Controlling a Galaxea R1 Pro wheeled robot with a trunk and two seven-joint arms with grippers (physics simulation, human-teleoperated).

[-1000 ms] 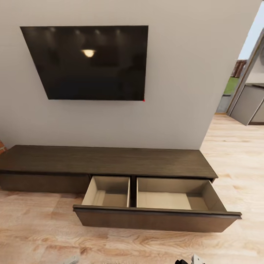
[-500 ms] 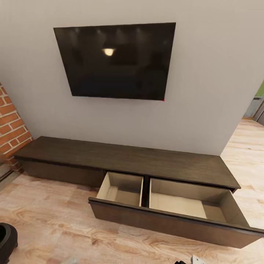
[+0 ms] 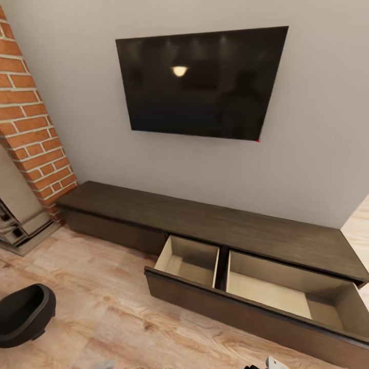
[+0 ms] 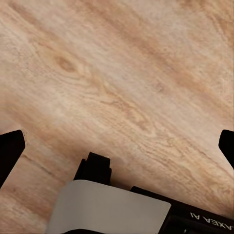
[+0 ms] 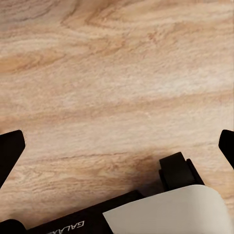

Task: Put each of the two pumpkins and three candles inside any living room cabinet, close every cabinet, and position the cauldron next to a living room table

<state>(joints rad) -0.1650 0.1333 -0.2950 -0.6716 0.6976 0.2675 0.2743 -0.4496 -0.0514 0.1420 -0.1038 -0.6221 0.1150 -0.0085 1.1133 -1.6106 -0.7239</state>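
Observation:
The long, low, dark-brown cabinet (image 3: 205, 220) stands against the grey wall. Its right-hand drawer (image 3: 246, 305) is pulled out, and its two pale compartments show bare bottoms. The left drawer front is shut. A black cauldron (image 3: 23, 315) sits on the wood floor at the lower left, away from the cabinet. Pumpkins and candles are out of view. My left gripper (image 4: 117, 144) hangs open over bare floorboards, as does my right gripper (image 5: 117, 146), with nothing between their fingers.
A dark TV screen (image 3: 200, 82) hangs on the wall above the cabinet. A red brick wall (image 3: 33, 133) with a grey stepped base (image 3: 20, 225) stands at the left. Wood floor (image 3: 102, 287) lies between me and the cabinet.
The head camera has swung left, so the whole picture slid right. The brick wall and the cauldron have come into view. The drawer stays open.

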